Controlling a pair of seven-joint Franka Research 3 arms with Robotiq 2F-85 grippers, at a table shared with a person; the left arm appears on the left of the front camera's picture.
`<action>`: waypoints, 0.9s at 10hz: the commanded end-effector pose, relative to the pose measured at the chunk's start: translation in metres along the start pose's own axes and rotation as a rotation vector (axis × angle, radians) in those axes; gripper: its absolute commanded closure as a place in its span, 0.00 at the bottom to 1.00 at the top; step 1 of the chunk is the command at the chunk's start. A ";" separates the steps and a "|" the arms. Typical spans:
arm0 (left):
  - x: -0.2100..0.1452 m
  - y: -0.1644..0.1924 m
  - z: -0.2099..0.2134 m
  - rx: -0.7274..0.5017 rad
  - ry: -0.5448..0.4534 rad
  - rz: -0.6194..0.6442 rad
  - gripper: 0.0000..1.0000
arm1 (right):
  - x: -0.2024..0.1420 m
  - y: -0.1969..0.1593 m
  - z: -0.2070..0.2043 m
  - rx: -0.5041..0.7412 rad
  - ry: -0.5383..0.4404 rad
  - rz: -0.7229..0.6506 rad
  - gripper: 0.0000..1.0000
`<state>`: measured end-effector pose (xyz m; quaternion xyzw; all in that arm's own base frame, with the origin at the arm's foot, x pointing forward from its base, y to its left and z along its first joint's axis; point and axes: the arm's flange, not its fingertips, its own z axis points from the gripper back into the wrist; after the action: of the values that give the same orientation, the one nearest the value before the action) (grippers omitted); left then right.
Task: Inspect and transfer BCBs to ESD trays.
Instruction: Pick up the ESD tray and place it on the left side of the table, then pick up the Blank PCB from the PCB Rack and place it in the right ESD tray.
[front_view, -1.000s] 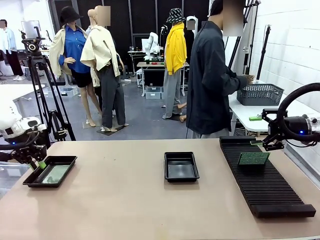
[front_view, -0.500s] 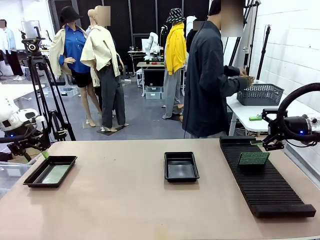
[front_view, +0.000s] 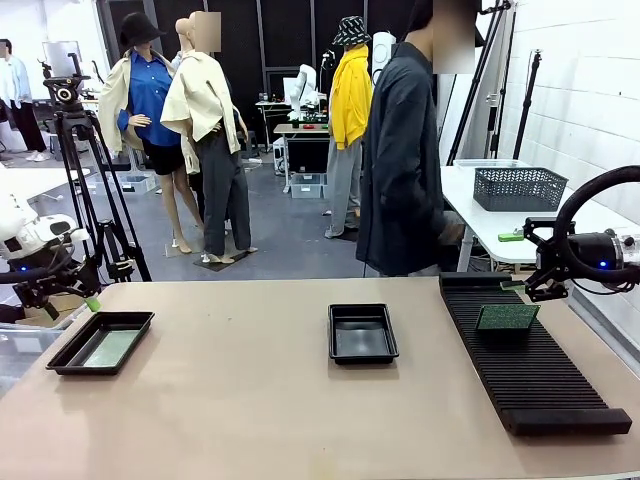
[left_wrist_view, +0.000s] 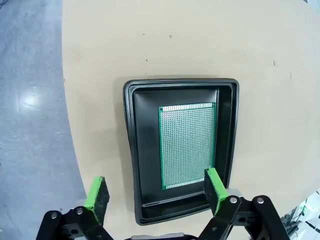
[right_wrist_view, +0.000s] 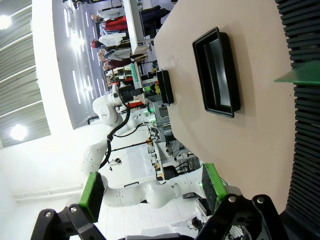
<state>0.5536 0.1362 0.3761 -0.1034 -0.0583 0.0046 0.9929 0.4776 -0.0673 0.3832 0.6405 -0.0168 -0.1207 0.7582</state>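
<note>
A green BCB (left_wrist_view: 187, 145) lies flat inside the left ESD tray (left_wrist_view: 130, 150), seen in the front view as a BCB (front_view: 110, 347) in a black ESD tray (front_view: 60, 362) near the table's left edge. My left gripper (front_view: 80, 295) hovers above the tray's near-left side, open and holding nothing, its own view (left_wrist_view: 156, 192) looking straight down on the tray. A second ESD tray (front_view: 362, 312) sits mid-table with nothing in it. Another BCB (front_view: 507, 317) rests on the slotted rack (front_view: 530, 380). My right gripper (front_view: 545, 285) hangs open by the rack's far end, also open in its wrist view (right_wrist_view: 152, 192).
A person (front_view: 400, 170) stands at the far side, turned away from the table. A dark mesh basket (front_view: 518, 187) sits on a white side table behind the rack. Bare tabletop lies between the trays and along the front edge.
My left gripper has opened and risen up off the left tray, leaving the board lying in it. The person has drawn their hands back from the basket. The right arm is still.
</note>
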 end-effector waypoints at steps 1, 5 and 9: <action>0.000 0.000 0.000 -0.001 0.002 -0.001 0.00 | -0.003 0.000 -0.002 -0.010 -0.010 -0.006 0.00; 0.000 0.000 0.000 -0.001 0.002 -0.001 0.00 | -0.003 0.000 -0.002 -0.010 -0.010 -0.006 0.00; 0.000 0.000 0.000 -0.001 0.002 -0.001 0.00 | -0.003 0.000 -0.002 -0.010 -0.010 -0.006 0.00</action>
<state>0.5535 0.1362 0.3758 -0.1034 -0.0580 0.0046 0.9929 0.4776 -0.0673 0.3832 0.6405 -0.0168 -0.1207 0.7582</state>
